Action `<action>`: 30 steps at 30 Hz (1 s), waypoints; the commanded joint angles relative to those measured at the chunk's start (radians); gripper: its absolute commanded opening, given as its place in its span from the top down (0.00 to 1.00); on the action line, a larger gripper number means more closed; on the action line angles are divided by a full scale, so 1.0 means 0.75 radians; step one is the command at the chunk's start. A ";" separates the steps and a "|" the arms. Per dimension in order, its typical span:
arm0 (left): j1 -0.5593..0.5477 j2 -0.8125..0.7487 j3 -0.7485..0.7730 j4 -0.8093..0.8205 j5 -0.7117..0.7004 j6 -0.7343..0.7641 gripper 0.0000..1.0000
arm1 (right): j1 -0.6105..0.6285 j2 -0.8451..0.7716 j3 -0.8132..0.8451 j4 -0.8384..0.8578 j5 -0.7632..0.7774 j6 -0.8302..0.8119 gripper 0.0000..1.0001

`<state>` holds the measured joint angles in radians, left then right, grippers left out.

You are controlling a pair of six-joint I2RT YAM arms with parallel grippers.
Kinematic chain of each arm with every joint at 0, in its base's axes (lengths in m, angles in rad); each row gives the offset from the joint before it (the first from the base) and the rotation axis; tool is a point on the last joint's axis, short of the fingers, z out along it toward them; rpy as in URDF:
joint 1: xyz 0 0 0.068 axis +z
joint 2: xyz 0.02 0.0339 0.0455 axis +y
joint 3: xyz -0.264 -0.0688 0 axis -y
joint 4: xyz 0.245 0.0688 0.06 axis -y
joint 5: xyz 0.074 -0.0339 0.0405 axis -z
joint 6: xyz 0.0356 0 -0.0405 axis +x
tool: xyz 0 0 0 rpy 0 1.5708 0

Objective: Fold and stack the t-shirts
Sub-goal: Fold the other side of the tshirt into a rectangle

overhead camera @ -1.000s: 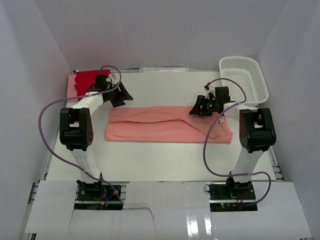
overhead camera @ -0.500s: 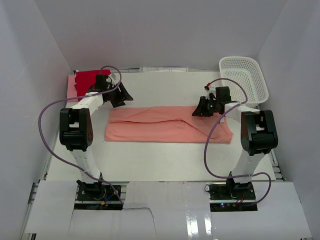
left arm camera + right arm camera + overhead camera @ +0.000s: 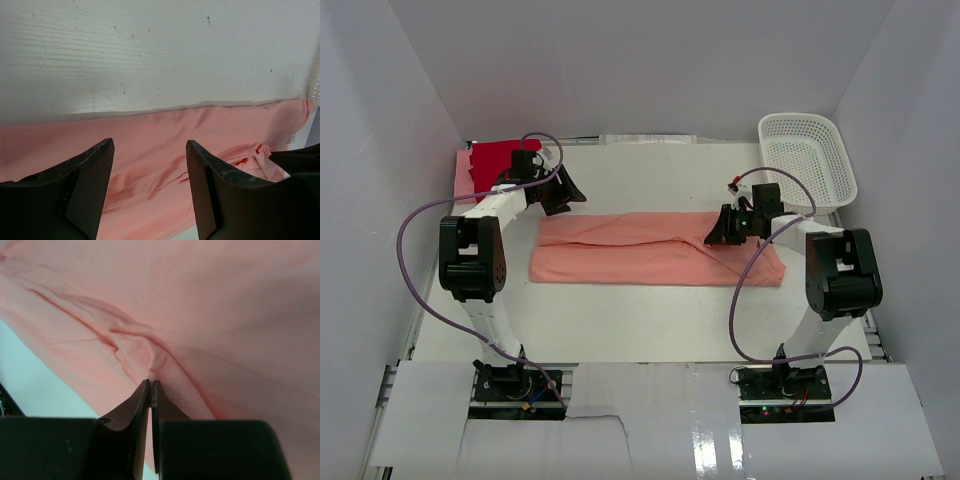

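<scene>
Salmon tee: lies flat as a long band mid-table.
Right gripper: closed, pinching a pucker of the salmon tee near its right end.
Left gripper: jaws apart, holding nothing, above the tee's far left edge.
Red tee: folded on the pink tee, far left corner.

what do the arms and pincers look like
White links with blocky black joint housings make up the left arm and right arm. A purple cable loops along each. The left pincer and right pincer have black wedge-shaped fingers.

White mesh basket stands far right on table
</scene>
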<state>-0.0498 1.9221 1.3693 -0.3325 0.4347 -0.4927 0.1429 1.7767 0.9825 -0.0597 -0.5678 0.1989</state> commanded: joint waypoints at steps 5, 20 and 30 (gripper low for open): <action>-0.003 -0.125 -0.007 0.004 0.003 0.027 0.30 | 0.057 -0.272 -0.134 -0.094 -0.175 -0.003 0.92; -0.005 -0.127 -0.005 -0.005 0.012 0.027 0.30 | 0.053 -0.338 0.005 -0.356 -0.141 0.039 0.33; -0.003 -0.006 0.152 -0.142 -0.013 0.088 0.30 | 0.053 -0.371 0.111 -0.303 0.623 0.058 0.46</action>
<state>-0.0498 1.9121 1.4384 -0.4099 0.4282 -0.4564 0.1890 1.4998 1.0199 -0.3115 -0.3634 0.2317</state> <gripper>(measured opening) 0.700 0.539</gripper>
